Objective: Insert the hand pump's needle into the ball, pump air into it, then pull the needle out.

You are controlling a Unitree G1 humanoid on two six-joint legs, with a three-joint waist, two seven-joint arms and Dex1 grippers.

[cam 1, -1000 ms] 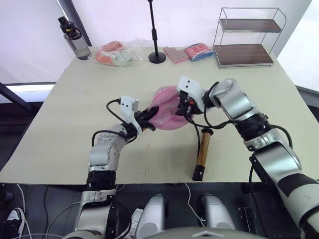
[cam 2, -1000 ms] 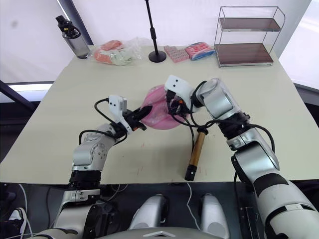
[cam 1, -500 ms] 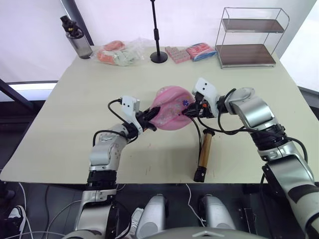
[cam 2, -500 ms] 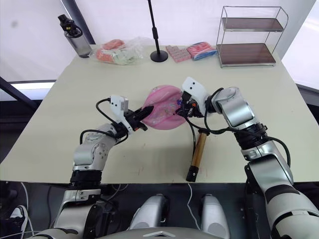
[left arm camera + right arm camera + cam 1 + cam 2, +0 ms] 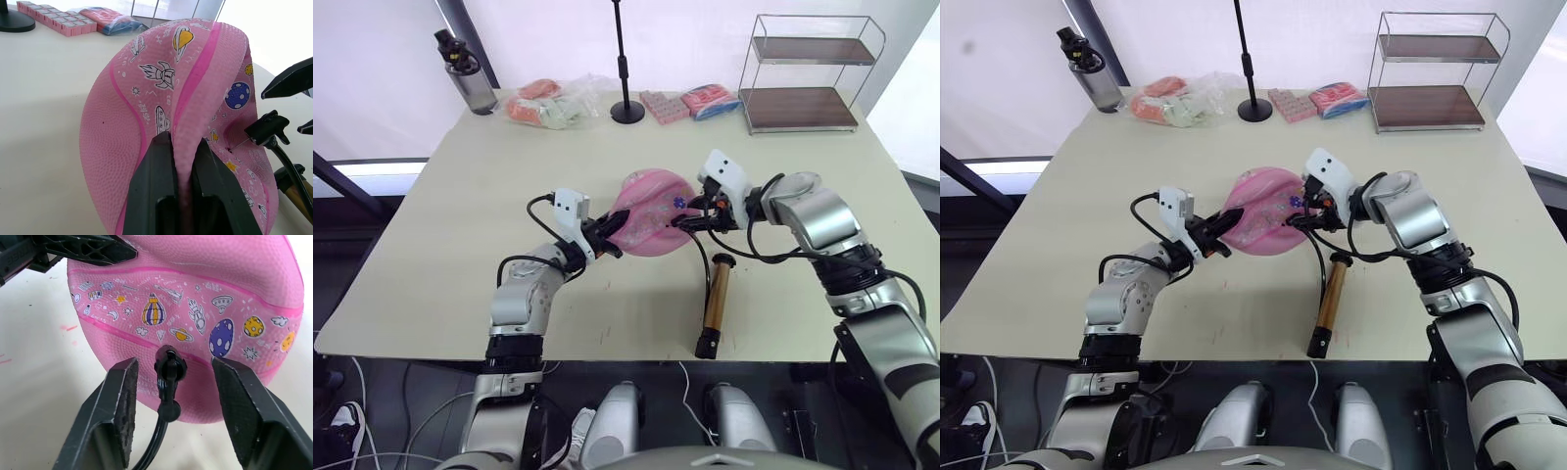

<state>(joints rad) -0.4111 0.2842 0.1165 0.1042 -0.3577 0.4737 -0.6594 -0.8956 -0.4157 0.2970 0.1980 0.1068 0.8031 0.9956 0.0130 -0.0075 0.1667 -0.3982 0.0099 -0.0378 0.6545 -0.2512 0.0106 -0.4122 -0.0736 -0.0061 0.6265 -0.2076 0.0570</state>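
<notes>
Retreating from the ball (image 5: 651,211), right end effector (image 5: 172,382) is spreading around the needle (image 5: 169,369) fitting; left end effector (image 5: 177,196) is pinching a fold, holding it steady.

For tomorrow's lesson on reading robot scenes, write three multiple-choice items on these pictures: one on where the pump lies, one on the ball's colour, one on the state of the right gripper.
1. Where does the hand pump lie?
A. On the wire shelf
B. Flat on the table, near its front edge
C. Next to the water bottle

2. What colour is the ball?
A. Pink
B. Green
C. White

3. How does the right gripper stand?
A. Shut on the pump's handle
B. Shut on the ball
C. Open, with the needle fitting between its fingers

Answers:
1 B: the gold cylinder lies on the table, between the ball and the front edge.
2 A: its printed skin is pink in every view.
3 C: the right wrist view shows a gap on each side of the fitting, which sits against the ball. The left gripper pinches a fold of the ball.
</notes>
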